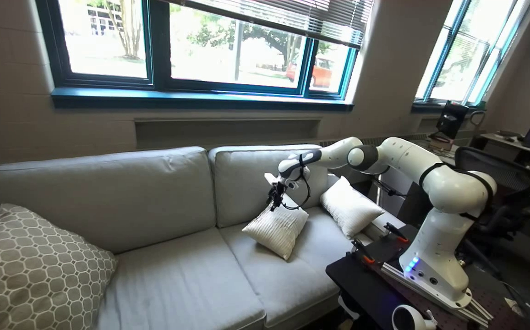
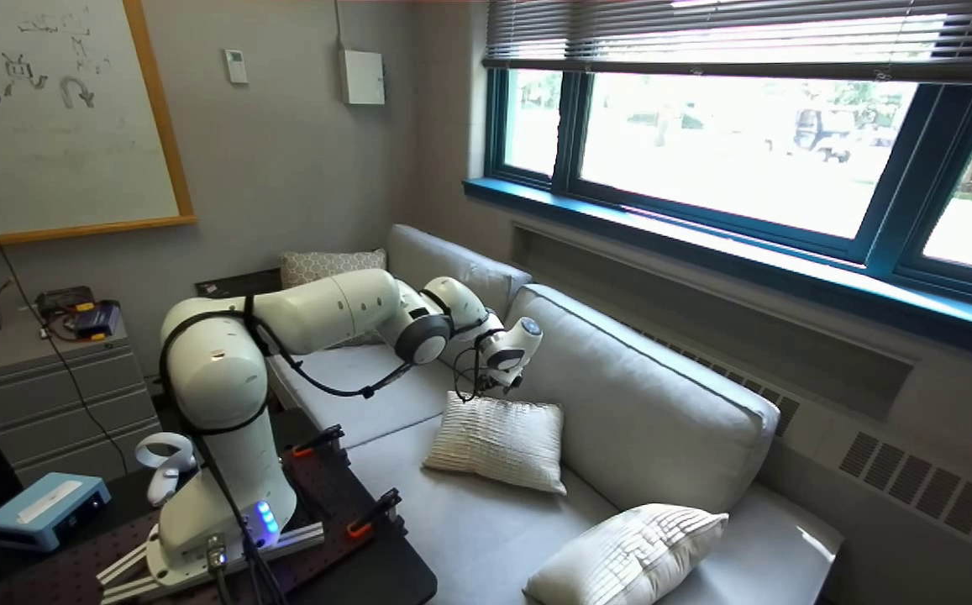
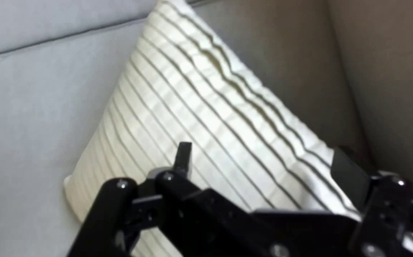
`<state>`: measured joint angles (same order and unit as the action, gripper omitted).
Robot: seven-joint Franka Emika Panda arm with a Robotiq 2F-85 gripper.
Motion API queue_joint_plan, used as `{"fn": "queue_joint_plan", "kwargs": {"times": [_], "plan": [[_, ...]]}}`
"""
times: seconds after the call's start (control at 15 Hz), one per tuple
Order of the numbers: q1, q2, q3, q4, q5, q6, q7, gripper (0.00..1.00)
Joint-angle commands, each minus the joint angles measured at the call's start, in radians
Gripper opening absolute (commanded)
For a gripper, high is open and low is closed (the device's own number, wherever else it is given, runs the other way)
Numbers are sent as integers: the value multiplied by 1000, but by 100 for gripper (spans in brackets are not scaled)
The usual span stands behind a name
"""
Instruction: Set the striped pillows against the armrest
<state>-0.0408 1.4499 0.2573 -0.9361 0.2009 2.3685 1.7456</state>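
Two striped pillows (image 2: 498, 441) on the sofa (image 1: 173, 279), I count. First pillow (image 1: 276, 231) sits tilted on the seat cushion (image 1: 301, 275) at the end by the armrest (image 2: 775, 546), near a back cushion (image 1: 246, 183); touching that or not, can't tell. Second pillow (image 1: 351, 208) is tilted too, leaning on the armrest. Both show in both exterior views; wrist view shows the first, stripes running slantwise. One claw (image 3: 263, 160), right at the first pillow's upper part: two fingers (image 3: 183, 156) spread wide, one over the striped face, one just past the edge, no grip on the fabric; whether either finger touches it, can't tell. Sofa has two seat cushions, two back cushions, plus one lattice pillow (image 1: 40, 270) at the far end. One white arm (image 1: 411, 160) on a black table (image 1: 352, 275) just beside the sofa; two orange-marked clamps (image 1: 364, 255) at the table's edge, one white controller (image 1: 407, 318) near the arm's base, and, in an exterior view, one blue box (image 2: 44, 508). Farther out: one mesh chair (image 1: 498, 174) behind the arm, one whiteboard (image 2: 57, 160), one drawer cabinet (image 2: 57, 378) below it. Two windows (image 1: 157, 55) in an exterior view, blinds (image 1: 329, 18) partly down on the larger; one red vehicle (image 1: 322, 73) outside.
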Motion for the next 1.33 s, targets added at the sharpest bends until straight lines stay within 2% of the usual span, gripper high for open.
{"fn": "queue_joint_plan", "kwargs": {"times": [0.0, 0.27, 0.33, 0.4, 0.6, 0.87, 1.07, 1.27], "plan": [[28, 31, -84, 133, -68, -277, 62, 100], [51, 75, -155, 271, -147, -590, 45, 100], [79, 18, -218, 198, -127, -601, 20, 100], [97, 16, -247, 197, -149, -606, 12, 100], [156, 14, -322, 181, -204, -513, -1, 100], [217, 15, -385, 164, -284, -316, 12, 100], [233, 17, -406, 150, -315, -124, 24, 100], [224, 20, -395, 137, -299, 7, 13, 100]]}}
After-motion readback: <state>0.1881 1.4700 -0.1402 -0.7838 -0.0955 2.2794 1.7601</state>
